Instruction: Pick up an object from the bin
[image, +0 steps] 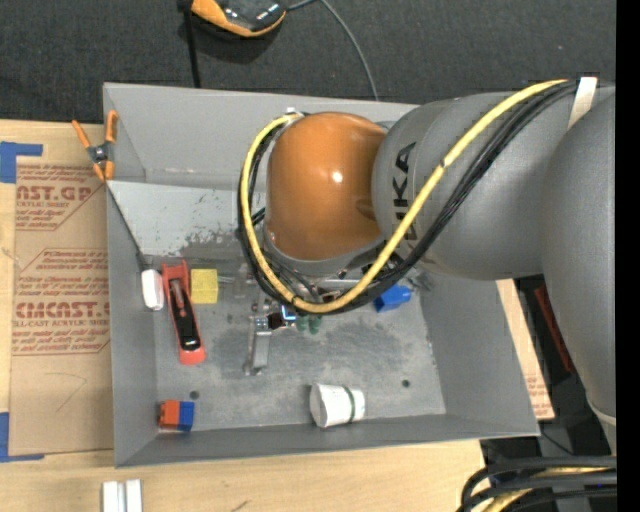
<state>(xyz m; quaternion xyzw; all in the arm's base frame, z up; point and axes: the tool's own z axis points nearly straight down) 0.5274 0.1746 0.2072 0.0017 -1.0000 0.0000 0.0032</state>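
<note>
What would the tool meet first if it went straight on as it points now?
Probably the bare bin floor: the tool hangs between a red bar and a white cup. Depth unclear.

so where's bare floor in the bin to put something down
Bare floor between the white cup and the right wall, below the blue piece; also a strip between the cup and the red-blue block. Crowded at left: red tool, yellow block, white cylinder.

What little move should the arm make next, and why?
Probably a short shift toward the white cup. The gripper hangs over bare bin floor with nothing under it, while the cup lies on its side alone nearby, freer than the yellow block beside the red tool.
</note>
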